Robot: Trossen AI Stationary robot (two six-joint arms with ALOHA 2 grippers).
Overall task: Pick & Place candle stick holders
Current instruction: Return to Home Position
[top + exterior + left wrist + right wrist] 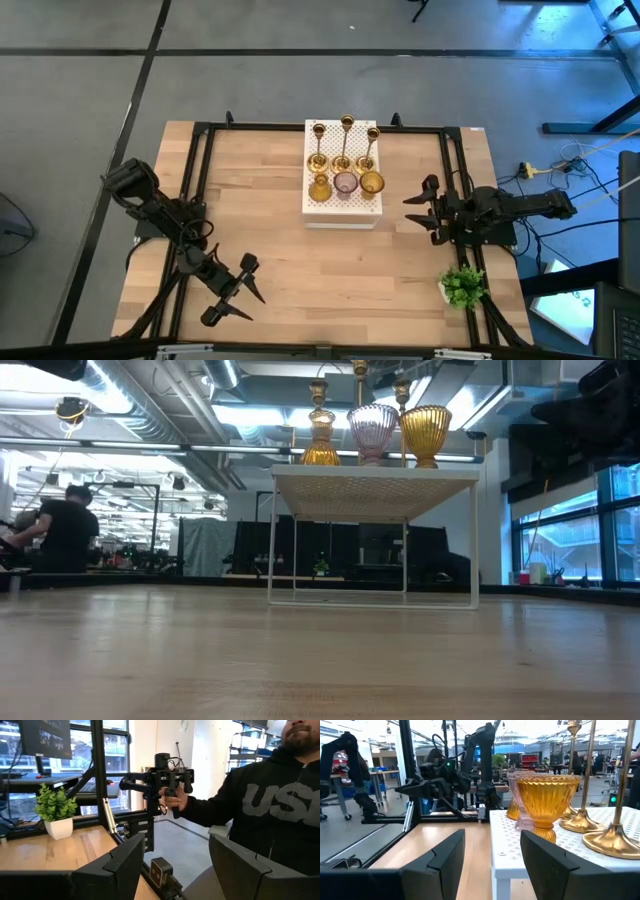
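Six candle stick holders [344, 170] atop the white shelf [340, 213]. Right gripper [420, 210] just beside the shelf, left gripper [238, 291] well apart from it — both with fingers spread, empty.

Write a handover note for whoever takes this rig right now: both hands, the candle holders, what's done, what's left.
Left hand: open, empty, over the near-left part of the table, well clear of the shelf.
Right hand: open, empty, just right of the white shelf, not touching it.
Holders: all six stand upright on the shelf, three glass goblets in one row and three brass candlesticks behind them.
Done: placing looks complete.
Left: probably only parking both arms.
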